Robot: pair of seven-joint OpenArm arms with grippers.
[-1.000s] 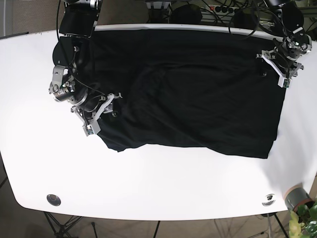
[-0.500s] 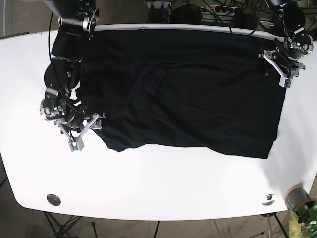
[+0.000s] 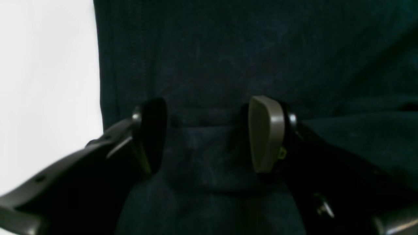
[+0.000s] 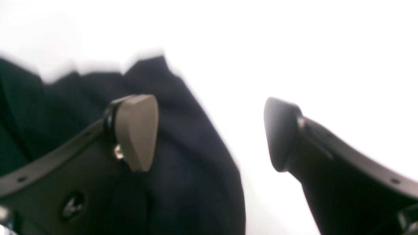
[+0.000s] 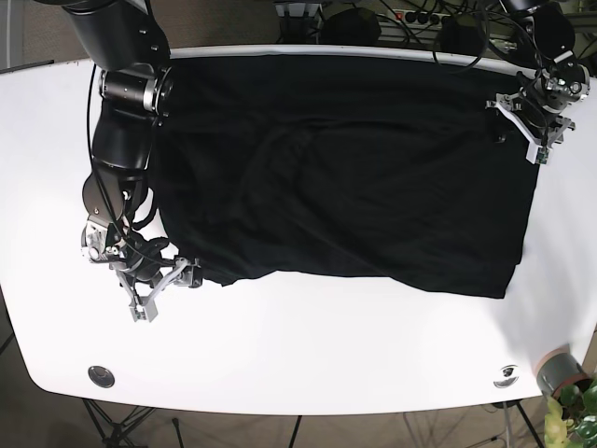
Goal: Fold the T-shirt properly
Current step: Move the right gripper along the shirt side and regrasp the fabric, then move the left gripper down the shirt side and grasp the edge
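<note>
The black T-shirt (image 5: 345, 168) lies spread over the white table (image 5: 298, 345), with wrinkles near its middle and an uneven near hem. My right gripper (image 5: 168, 291) stands open at the shirt's near left corner. In the right wrist view one grey pad (image 4: 137, 130) hangs over the shirt corner (image 4: 186, 156) and the other finger (image 4: 281, 133) is over bare table. My left gripper (image 5: 522, 133) is open at the shirt's far right edge. In the left wrist view its fingers (image 3: 266, 133) straddle a low fold of black cloth (image 3: 209, 65), holding nothing.
A grey pot with a plant (image 5: 562, 373) stands at the table's near right corner. Two round metal discs (image 5: 101, 375) (image 5: 506, 375) sit near the front edge. Cables and dark gear (image 5: 410, 23) lie behind the table's far edge.
My right gripper has slid off the shirt's left side, down and left to its near left corner. The cloth there has been drawn flatter. The left gripper has hardly moved.
</note>
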